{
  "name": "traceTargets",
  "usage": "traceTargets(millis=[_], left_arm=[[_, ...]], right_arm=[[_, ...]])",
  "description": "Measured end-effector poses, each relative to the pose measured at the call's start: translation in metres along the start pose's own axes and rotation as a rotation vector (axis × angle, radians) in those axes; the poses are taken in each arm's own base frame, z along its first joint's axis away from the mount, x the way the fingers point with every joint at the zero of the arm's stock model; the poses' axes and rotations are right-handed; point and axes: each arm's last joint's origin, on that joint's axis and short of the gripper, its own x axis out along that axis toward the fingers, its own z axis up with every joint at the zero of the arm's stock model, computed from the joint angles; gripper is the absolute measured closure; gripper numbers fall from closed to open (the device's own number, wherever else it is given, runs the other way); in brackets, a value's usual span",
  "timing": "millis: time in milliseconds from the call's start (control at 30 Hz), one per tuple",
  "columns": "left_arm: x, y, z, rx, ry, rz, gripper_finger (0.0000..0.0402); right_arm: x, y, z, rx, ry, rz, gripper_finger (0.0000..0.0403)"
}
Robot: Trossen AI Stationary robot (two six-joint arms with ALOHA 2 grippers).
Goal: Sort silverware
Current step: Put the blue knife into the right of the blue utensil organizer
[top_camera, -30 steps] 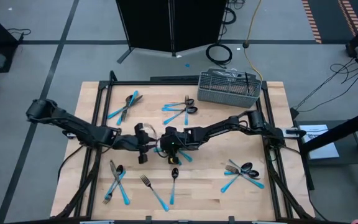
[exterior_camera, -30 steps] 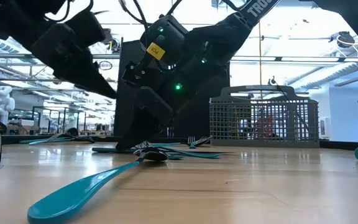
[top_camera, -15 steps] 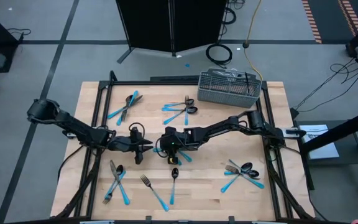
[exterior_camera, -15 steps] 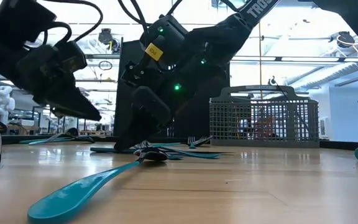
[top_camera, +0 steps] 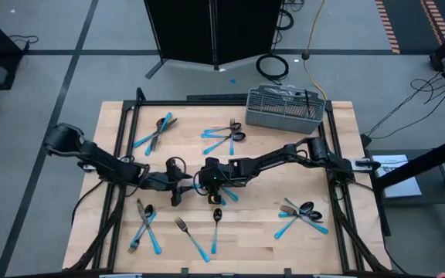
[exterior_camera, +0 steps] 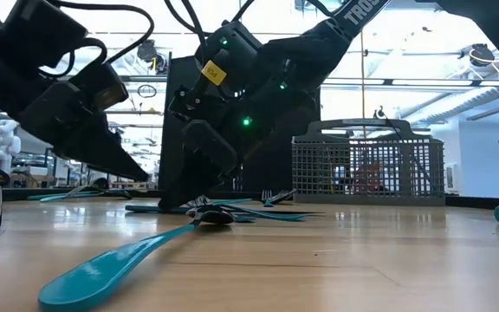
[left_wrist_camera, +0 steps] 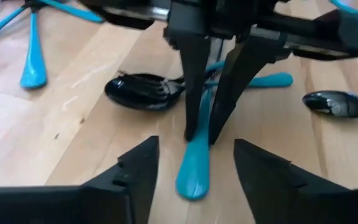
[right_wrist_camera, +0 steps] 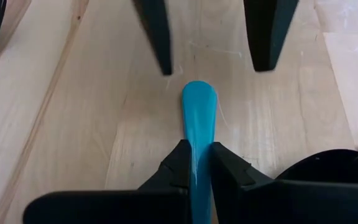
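Silverware: blue-handled forks, spoons and knives lie in small clusters across the wooden tabletop [top_camera: 284, 154], with one piece at the centre between the two hands.
Centre piece: a blue-handled utensil [right_wrist_camera: 199, 112] lies flat on the wood; its rounded handle end points toward the left hand.
Right hand [right_wrist_camera: 195, 167]: at the tabletop's centre, its fingers pinched tight on the blue handle.
Left hand [left_wrist_camera: 194, 163]: just beside the right one, facing it, fingers spread wide and holding nothing; the handle's tip [left_wrist_camera: 193, 177] lies between them, not touched.
Dark spoon head [left_wrist_camera: 143, 93]: on the wood right behind the right hand's fingers.
Other clusters: one toward the far left [top_camera: 155, 131], one far centre [top_camera: 226, 137], one near right [top_camera: 304, 214], and loose pieces along the near left edge [top_camera: 147, 224].
Wire basket [top_camera: 284, 108]: grey mesh, at the far right edge of the tabletop, well apart from both hands.
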Motion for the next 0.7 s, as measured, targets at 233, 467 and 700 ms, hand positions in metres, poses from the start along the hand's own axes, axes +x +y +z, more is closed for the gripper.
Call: traceTargets(millis=[233,467,700], left_arm=[[0.011,-0.001,-0.008,0.015,0.037,0.011,0.0169],[0.019,-0.001,-0.017,0.024,0.065,0.020,0.0168],[0.022,0.000,-0.021,0.050,0.077,0.024,0.0168]], right_arm=[[0.000,0.000,0.000,0.000,-0.001,0.000,0.0384],[0.000,0.000,0.000,0.000,-0.002,-0.001,0.0384],[0.000,0.000,0.002,-0.001,-0.018,-0.001,0.0384]])
